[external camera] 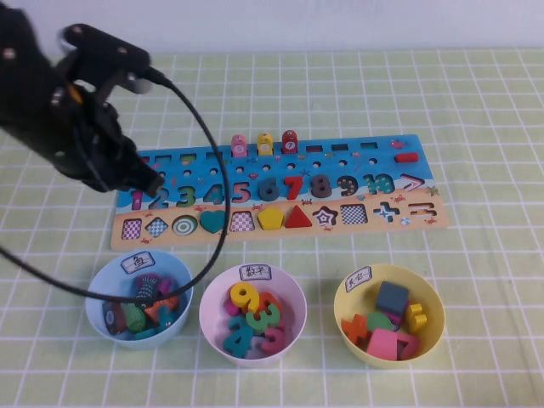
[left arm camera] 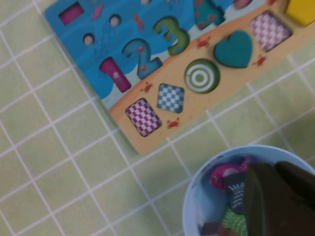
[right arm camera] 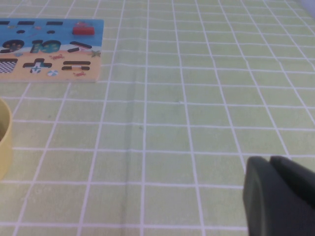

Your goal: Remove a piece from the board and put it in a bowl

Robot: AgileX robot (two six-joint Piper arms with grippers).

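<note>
Piece [external camera: 212, 222] sits slotted in board [external camera: 280, 191], apart from closed left hand [left arm camera: 278, 199]

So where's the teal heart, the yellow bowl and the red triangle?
teal heart [external camera: 212, 221]: high view, middle of its flat top.
yellow bowl [external camera: 342, 293]: high view, bare left rim.
red triangle [external camera: 297, 218]: high view, middle of its face.

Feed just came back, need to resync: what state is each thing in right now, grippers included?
Teal heart piece: seated in its board slot.
Board: flat on the table, some slots empty.
Yellow bowl: upright, holds shape blocks.
Light-blue bowl: upright, holds pieces.
White-pink bowl: upright, holds numbers.
Left gripper: shut, empty, near the board's left end.
Right gripper: shut, empty, over bare cloth off the board's right end.
</note>
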